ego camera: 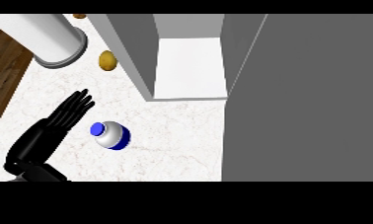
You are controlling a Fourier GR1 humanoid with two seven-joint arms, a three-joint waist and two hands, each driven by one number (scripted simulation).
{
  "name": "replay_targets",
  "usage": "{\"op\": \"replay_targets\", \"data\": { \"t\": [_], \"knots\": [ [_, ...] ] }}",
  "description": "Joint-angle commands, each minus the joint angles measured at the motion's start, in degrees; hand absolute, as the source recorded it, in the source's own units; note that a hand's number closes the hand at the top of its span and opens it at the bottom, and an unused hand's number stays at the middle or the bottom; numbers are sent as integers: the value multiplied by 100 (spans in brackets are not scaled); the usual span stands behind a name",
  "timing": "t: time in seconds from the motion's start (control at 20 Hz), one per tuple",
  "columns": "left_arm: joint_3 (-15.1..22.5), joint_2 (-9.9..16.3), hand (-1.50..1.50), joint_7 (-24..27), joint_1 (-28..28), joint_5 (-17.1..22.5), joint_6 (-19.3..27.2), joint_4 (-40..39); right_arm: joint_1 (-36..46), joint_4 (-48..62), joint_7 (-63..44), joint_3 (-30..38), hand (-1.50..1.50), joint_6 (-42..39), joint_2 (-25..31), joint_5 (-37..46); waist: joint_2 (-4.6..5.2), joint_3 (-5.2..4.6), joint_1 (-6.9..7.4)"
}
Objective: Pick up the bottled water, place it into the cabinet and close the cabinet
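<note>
White, faintly speckled stone made up the table (175,144), and the bottled water (111,135) stood upright on it, seen from above with its blue cap and a blue band round its white body. Just to its left lay the left hand (62,117), black, its fingers straight and close together, pointing up and away toward the cabinet; it held nothing and did not touch the bottle. The cabinet (186,65) stood open beyond the bottle, its pale inner floor showing between grey walls, and its grey door (306,99) filled the right side of the view. A brown potato (108,60) rested left of the cabinet, near a white cylindrical canister (55,40). The right hand did not show.
</note>
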State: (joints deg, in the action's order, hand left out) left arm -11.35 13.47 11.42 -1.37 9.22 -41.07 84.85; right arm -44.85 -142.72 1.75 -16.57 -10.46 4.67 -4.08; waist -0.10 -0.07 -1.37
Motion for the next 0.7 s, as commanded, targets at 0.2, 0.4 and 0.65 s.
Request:
{"op": "replay_targets", "data": {
  "t": [0.2,0.4,0.65],
  "knots": [
    [44,-41,-150,1579,625,-1061,185,-1990,-426,-749,-120,220,-150,-44,226,-280,21,-3,19],
    [74,-29,-150,2422,607,-1446,482,-2706,-1089,-573,722,-93,-150,-305,285,-37,-3,-1,-32],
    [39,226,-150,3096,1267,-1685,626,-4152,-1046,-818,539,110,-150,-287,442,-211,34,-11,-73]
  ]
}}
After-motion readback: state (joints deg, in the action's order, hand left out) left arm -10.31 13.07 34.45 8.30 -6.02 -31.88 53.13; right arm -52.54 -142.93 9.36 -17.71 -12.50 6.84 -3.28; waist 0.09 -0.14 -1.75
